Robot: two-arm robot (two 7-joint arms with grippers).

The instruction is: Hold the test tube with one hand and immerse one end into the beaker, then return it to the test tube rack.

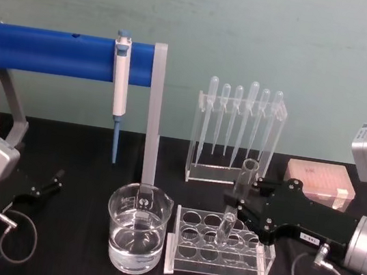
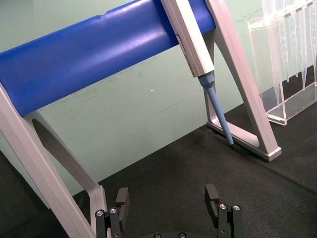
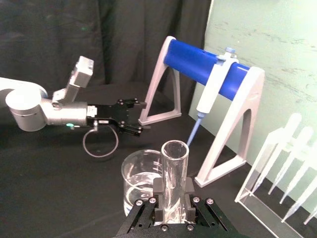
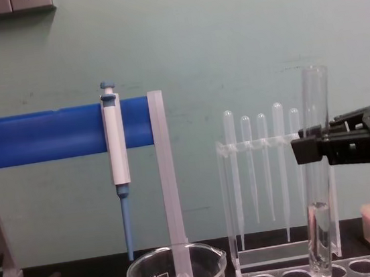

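head view: the right gripper [image 1: 234, 202] reaches in from the right over the clear test tube rack [image 1: 219, 261], its two black fingers closed tight on the test tube [image 1: 247, 177] a little above the tube's middle. the tube stands nearly upright, leaning slightly, open rim at the top, and its rounded end hangs above the rack's round holes. seen across the table in the chest view, the tube's bottom [image 4: 322, 271] hangs just above the rack's top plate while the rim rises well above the gripper. the right wrist view looks down the tube's open mouth [image 3: 175, 150], with a finger pad pressed against each side. the beaker [image 1: 136, 231], partly filled with clear liquid, stands just beside the rack on its left, apart from the tube. the left gripper [image 1: 54, 182] lies low at the table's left edge, its fingers spread wide and holding nothing. behind it all, a white-and-blue pipettor [image 1: 119, 79] hangs from a blue bar [image 1: 51, 51], and plastic pipettes [image 1: 237, 128] stand in their own clear holder.
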